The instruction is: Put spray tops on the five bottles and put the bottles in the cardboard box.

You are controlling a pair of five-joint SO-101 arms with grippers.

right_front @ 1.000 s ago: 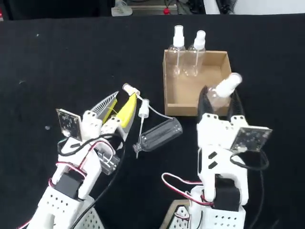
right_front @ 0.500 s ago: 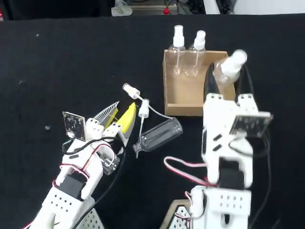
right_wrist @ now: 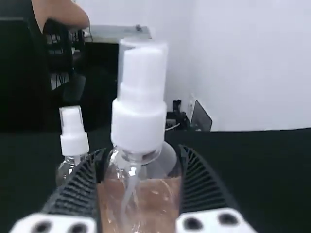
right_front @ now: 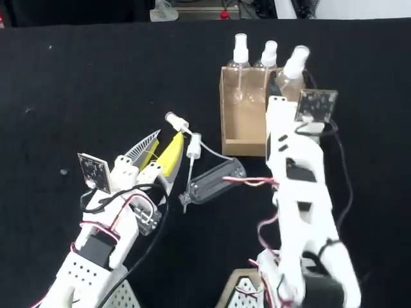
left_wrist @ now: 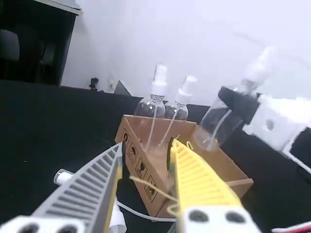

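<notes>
Right pincer (right_wrist: 141,165) clamps a spray-topped bottle (right_wrist: 140,121) at the cardboard box (right_front: 244,149); left pincer (left_wrist: 145,150) gapes.

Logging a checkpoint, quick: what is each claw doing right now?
Left claw: open, holding nothing.
Right claw: closed on a bottle with its spray top on.

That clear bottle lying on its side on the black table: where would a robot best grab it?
Probably around the middle of the lying bottle, on its body, coming straight down from above with the jaws set across its width. It rests on its side, so both round flanks are exposed. A mid-body grip also leaves the neck free for a spray top.
</notes>
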